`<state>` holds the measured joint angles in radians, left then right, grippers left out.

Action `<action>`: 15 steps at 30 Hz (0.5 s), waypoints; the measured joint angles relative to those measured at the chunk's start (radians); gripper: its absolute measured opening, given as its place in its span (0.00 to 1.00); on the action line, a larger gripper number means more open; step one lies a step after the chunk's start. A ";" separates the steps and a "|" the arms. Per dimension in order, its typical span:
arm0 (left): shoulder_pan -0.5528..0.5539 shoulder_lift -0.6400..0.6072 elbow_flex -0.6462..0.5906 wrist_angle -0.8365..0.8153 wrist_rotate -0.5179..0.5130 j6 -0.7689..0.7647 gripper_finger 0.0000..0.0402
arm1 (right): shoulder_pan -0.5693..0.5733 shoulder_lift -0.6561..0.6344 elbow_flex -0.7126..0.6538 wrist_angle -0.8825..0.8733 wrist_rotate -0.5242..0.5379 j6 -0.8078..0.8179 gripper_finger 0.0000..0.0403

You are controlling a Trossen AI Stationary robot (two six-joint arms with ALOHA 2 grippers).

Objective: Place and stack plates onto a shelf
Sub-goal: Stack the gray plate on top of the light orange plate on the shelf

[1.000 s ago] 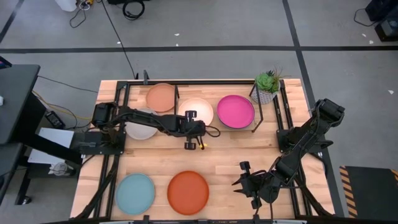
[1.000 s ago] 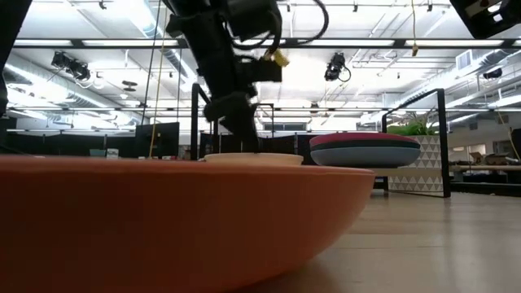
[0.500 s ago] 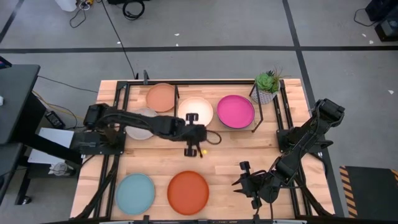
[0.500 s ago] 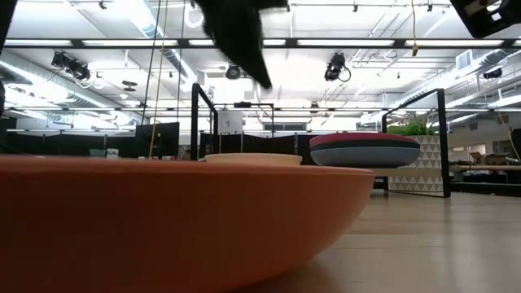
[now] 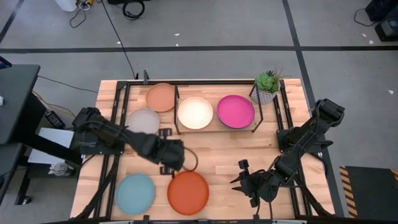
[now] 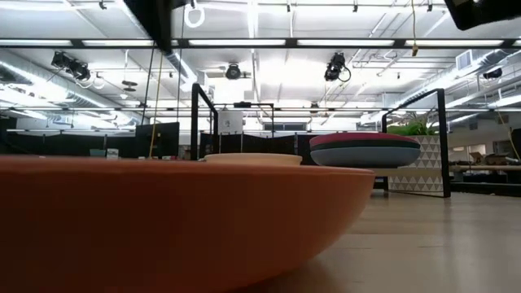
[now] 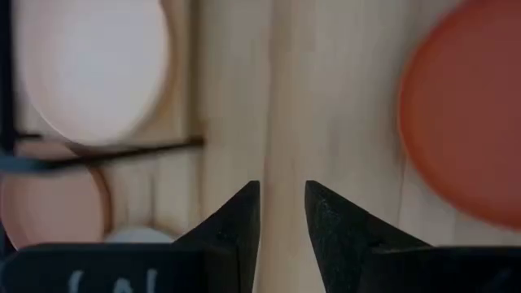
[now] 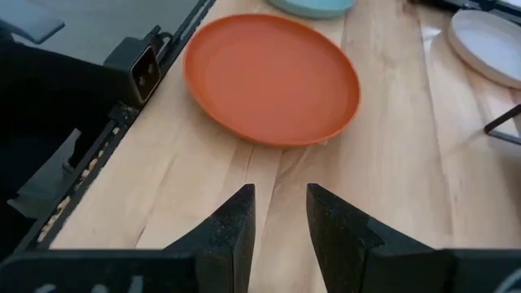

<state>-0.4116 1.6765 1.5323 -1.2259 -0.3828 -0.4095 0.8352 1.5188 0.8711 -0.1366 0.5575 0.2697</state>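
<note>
In the high view the cream plate (image 5: 195,112) and the magenta plate (image 5: 235,111) lie on the shelf (image 5: 257,126). The low view shows the magenta plate (image 6: 365,139) resting on a darker plate (image 6: 365,155). The peach plate (image 5: 161,97) and grey plate (image 5: 143,121) lie left of the shelf. The light aqua plate (image 5: 135,193) and orange plate (image 5: 188,192) sit on the table near the front edge. My left gripper (image 5: 172,153) hovers just beyond the orange plate, open by a narrow gap and empty. My right gripper (image 5: 237,182) waits right of the orange plate, also narrowly open. The bright blue plate is out of view.
A potted plant (image 5: 267,85) stands at the shelf's far right corner. A black frame (image 5: 118,93) edges the table on both sides. Bare wood (image 5: 230,149) lies between the shelf and the front plates. The orange plate (image 6: 163,220) fills the low view's foreground.
My left gripper has risen from the cream plate's near rim, moved up to the low view's top edge, and swung toward the table's near-left, ending just beyond the orange plate. The cream plate has stayed on the shelf.
</note>
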 joint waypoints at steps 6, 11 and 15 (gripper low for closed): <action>-0.071 -0.109 -0.207 0.061 0.001 -0.114 0.21 | -0.020 0.000 0.000 0.009 0.000 -0.012 0.29; -0.068 -0.295 -0.412 0.213 0.010 -0.197 0.13 | -0.034 0.000 0.000 0.009 -0.001 -0.015 0.29; -0.038 -0.409 -0.568 0.239 0.014 -0.308 0.09 | -0.037 0.000 0.000 0.009 -0.008 -0.015 0.29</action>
<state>-0.4500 1.2675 0.9640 -0.9868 -0.3688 -0.7171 0.7979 1.5188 0.8711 -0.1280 0.5494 0.2543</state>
